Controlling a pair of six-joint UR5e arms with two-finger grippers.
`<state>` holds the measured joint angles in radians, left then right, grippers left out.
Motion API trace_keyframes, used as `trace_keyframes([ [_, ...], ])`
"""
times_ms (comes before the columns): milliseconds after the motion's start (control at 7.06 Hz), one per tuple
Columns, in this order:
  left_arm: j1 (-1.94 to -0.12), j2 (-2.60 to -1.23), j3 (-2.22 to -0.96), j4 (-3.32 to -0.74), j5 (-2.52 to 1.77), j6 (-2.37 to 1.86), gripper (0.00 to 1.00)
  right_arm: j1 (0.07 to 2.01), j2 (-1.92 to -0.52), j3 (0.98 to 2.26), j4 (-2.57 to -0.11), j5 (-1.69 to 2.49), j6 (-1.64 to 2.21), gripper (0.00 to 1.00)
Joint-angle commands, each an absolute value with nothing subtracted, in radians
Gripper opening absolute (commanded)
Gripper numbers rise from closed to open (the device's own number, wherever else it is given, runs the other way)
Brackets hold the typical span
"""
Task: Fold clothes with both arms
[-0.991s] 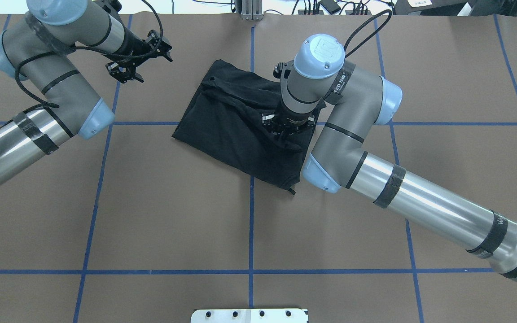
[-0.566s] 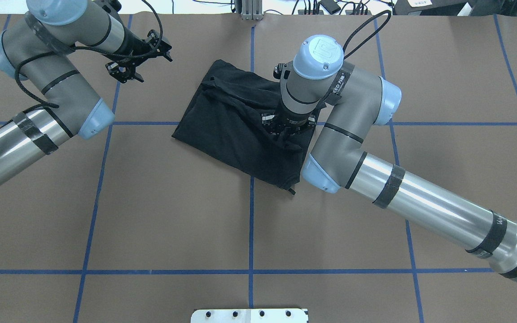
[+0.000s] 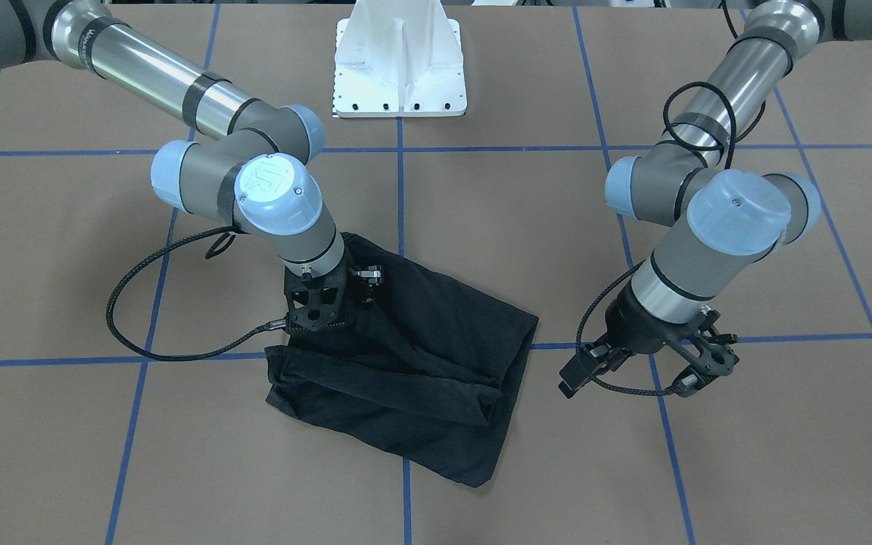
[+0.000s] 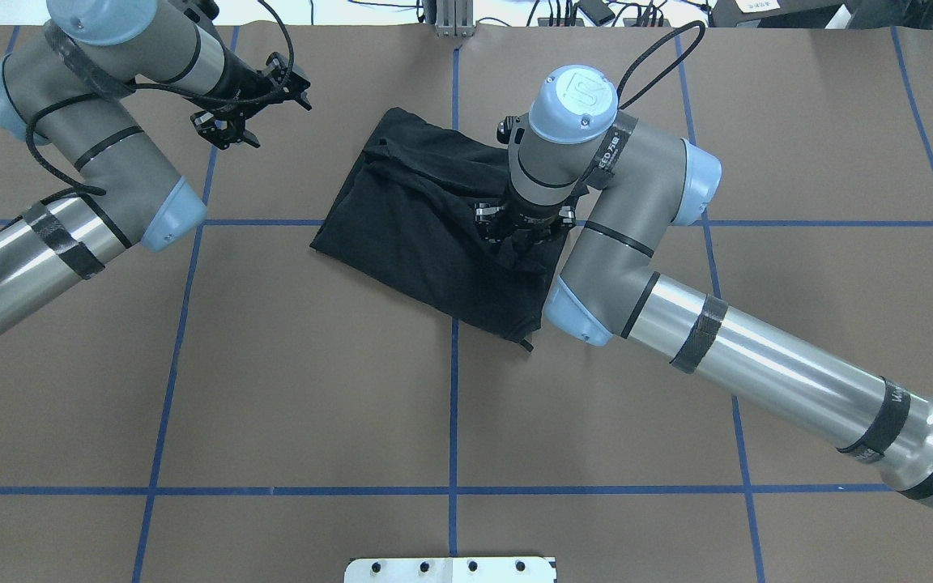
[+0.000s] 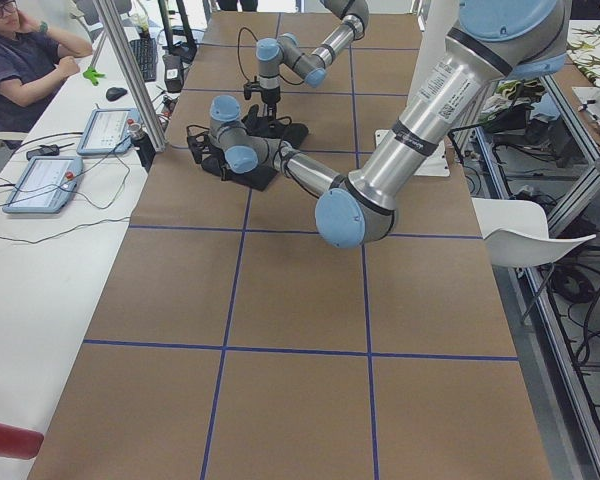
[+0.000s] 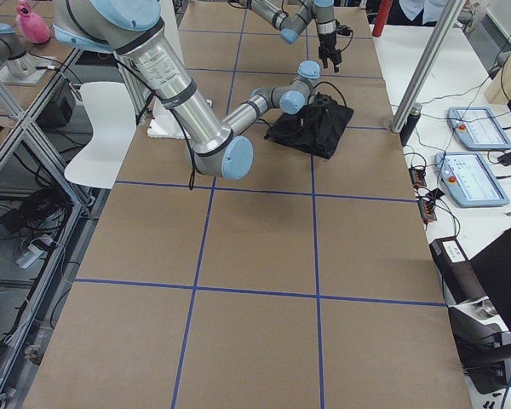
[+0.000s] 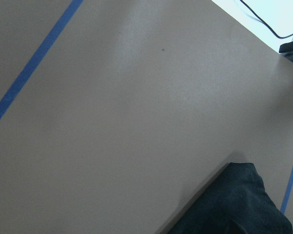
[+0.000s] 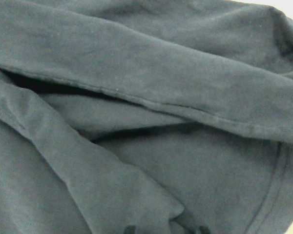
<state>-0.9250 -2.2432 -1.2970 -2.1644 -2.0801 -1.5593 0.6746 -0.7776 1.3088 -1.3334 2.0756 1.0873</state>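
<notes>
Shirt (image 4: 426,219) lies bunched and part-folded mid-table (image 4: 272,364), plain side up. Right gripper (image 4: 523,236) is down in the cloth near its right edge. Fingers are about half open but buried, so I can't tell whether they've pinched a layer. Left gripper (image 3: 633,381) is spread wide, empty, well off the shirt. Risk: a one-armed lift drags the whole bundle or catches several layers — fold collapses.

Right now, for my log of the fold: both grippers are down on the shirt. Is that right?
Not quite. Only the right gripper is down on the shirt. The left gripper hangs open over bare table, apart from the shirt, as the overhead view shows.
</notes>
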Motion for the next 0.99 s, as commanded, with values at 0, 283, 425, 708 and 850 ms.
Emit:
trace_keyframes([
  [0, -0.925, -2.237, -1.299, -2.164, -2.08, -1.56, 1.0, 0.67, -0.776, 1.304, -1.33, 2.075, 1.089, 0.24],
  [283, -0.925, -2.237, -1.301, -2.164, -2.08, -1.56, 1.0, 0.67, -0.767, 1.304, -1.335, 2.075, 1.089, 0.0],
  [425, -0.925, -2.235, -1.301, -2.164, -2.08, -1.56, 1.0, 0.681, -0.767, 1.304, -1.333, 2.077, 1.088, 0.0],
  [708, -0.925, -2.235, -1.302, -2.164, -2.08, -1.56, 1.0, 0.725, -0.765, 1.307, -1.327, 2.089, 1.085, 0.0],
  [850, -0.925, -2.235, -1.304, -2.164, -2.082, -1.559, 1.0, 0.762, -0.767, 1.304, -1.327, 2.089, 1.078, 0.0],
])
